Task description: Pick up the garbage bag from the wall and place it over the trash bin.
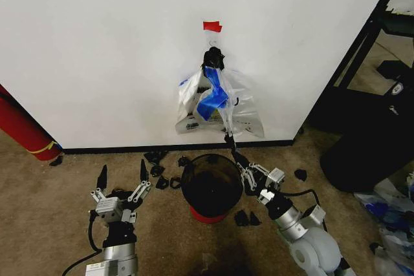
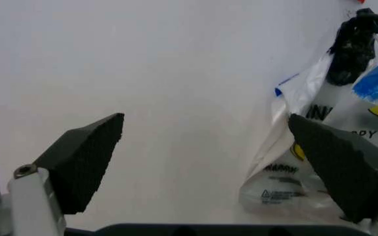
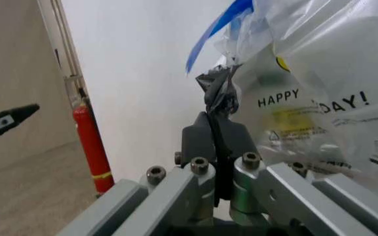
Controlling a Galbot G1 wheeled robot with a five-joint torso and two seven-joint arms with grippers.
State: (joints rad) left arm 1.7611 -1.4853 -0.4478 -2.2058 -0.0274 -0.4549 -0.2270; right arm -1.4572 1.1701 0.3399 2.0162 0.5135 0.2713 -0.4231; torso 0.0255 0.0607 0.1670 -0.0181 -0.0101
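The garbage bag [image 1: 220,98], crinkly see-through plastic with blue patches, hangs by a black knot from a hook on the white wall [image 1: 97,50], under a bit of red tape [image 1: 211,26]. Printed plastic with yellow marks shows through it [image 3: 307,98]. My right gripper [image 1: 231,142] reaches up past the bin's right rim. Its fingers [image 3: 202,135] are shut on a dark crumpled strand at the bag's lower edge. The trash bin [image 1: 211,185], black with a red base, stands on the carpet right below. My left gripper [image 1: 123,174] [image 2: 206,119] is open left of the bin, pointing at the wall, bag [image 2: 307,147] to its right.
A red cylinder with a yellow band [image 1: 22,130] leans at the wall's left end. Black scraps [image 1: 158,172] lie on the carpet between bin and baseboard [image 1: 116,149], more beside the right arm. Dark furniture [image 1: 369,127] and loose plastic bags [image 1: 388,218] crowd the right side.
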